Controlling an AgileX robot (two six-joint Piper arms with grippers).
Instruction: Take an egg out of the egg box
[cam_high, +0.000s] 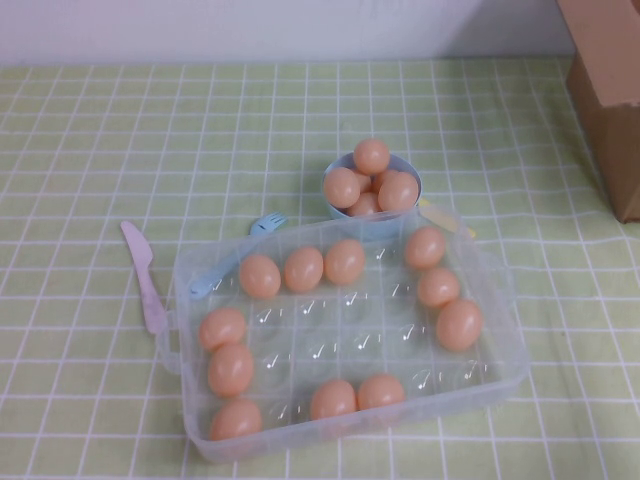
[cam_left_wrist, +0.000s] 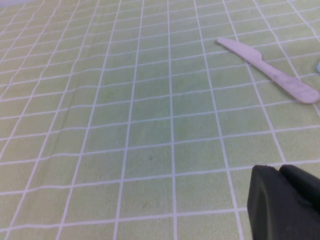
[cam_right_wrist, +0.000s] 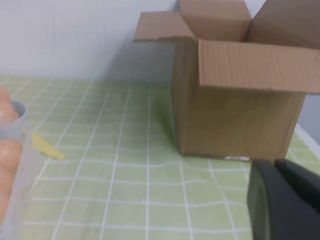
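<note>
The clear egg box (cam_high: 350, 432) stands on the checked cloth near the front, with several peach-orange eggs around its rim cells, four of them (cam_high: 344, 261) in the far row. Its edge (cam_right_wrist: 20, 185) and some eggs (cam_right_wrist: 7, 150) show in the right wrist view. My left gripper (cam_left_wrist: 280, 170) is shut and empty, low over bare cloth left of the box. My right gripper (cam_right_wrist: 275, 162) is shut and empty, over the cloth right of the box. Neither gripper shows in the high view.
A light-blue bowl (cam_high: 410, 175) with several eggs stands just behind the box. A pink knife (cam_high: 145, 280), also seen in the left wrist view (cam_left_wrist: 270, 70), and a blue fork (cam_high: 235, 255) lie at its left. A yellow utensil (cam_high: 447, 218) lies by the bowl. A cardboard box (cam_high: 610, 90) stands at the right.
</note>
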